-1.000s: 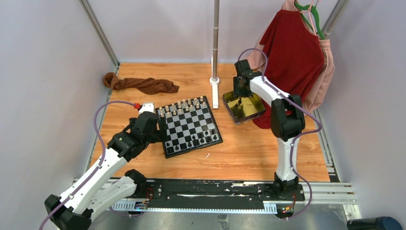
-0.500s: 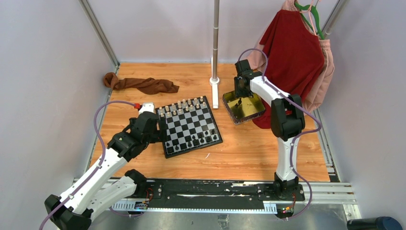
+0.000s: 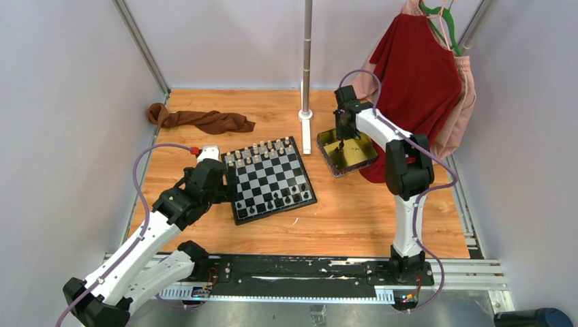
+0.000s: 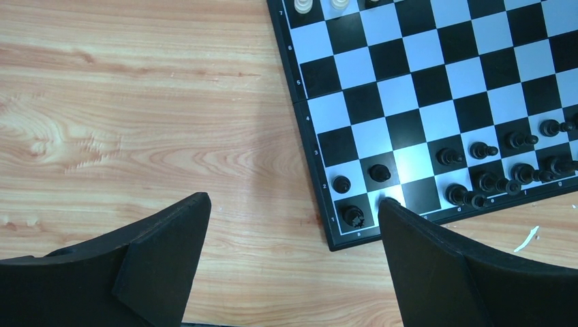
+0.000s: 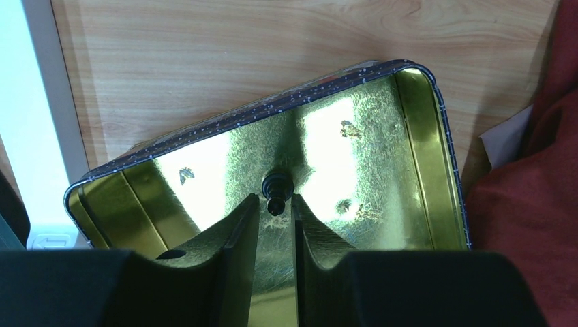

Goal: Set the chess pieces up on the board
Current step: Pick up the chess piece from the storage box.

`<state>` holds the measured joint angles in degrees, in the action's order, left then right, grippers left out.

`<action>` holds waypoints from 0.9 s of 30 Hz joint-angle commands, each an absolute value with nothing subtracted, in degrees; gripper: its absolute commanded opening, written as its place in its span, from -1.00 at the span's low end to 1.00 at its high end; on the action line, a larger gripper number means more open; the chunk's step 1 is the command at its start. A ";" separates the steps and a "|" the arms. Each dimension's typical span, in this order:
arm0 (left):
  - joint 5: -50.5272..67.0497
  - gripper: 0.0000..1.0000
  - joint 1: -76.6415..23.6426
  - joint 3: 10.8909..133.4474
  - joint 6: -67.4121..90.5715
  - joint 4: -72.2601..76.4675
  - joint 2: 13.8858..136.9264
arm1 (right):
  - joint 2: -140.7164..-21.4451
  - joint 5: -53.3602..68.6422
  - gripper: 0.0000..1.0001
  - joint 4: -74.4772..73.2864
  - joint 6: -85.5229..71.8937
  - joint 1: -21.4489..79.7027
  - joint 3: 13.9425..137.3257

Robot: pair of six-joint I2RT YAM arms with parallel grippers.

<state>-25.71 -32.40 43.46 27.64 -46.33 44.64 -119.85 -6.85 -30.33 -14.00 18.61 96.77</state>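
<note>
The board (image 3: 267, 182) lies left of centre, cream chess pieces (image 3: 262, 148) along its far rows and black ones (image 4: 483, 150) on the near rows. My left gripper (image 4: 293, 204) is open and hovers over bare wood at the board's (image 4: 422, 88) near-left corner, with nothing between its fingers. My right gripper (image 5: 276, 199) reaches down into the yellow-gold tin (image 5: 409, 136). Its fingers are narrowed on either side of a single black chess piece (image 5: 277, 185) standing on the tin floor. Slim gaps still show beside the piece's head. From above, that gripper (image 3: 343, 136) sits over the tin (image 3: 354, 158).
A brown cloth (image 3: 204, 120) lies at the back left. A metal pole (image 3: 307, 68) stands behind the board on a white base strip (image 3: 306, 139). Red and pink garments (image 3: 416, 75) hang at the right, touching the tin's side. A small white scrap (image 4: 526, 238) lies near the board's front edge.
The right gripper's jaws have drawn in around the black piece in the tin. Neither arm has shifted place, and the left gripper stays wide.
</note>
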 commanded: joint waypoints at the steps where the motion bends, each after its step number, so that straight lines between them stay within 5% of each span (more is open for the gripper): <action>1: -26.33 1.00 -32.78 42.76 27.68 -45.37 43.87 | -121.55 -6.36 -0.46 -30.87 -14.74 17.74 95.71; 27: -26.71 1.00 -32.78 42.48 27.87 -45.19 42.62 | -119.40 -7.03 -0.93 -30.98 -13.96 17.73 94.20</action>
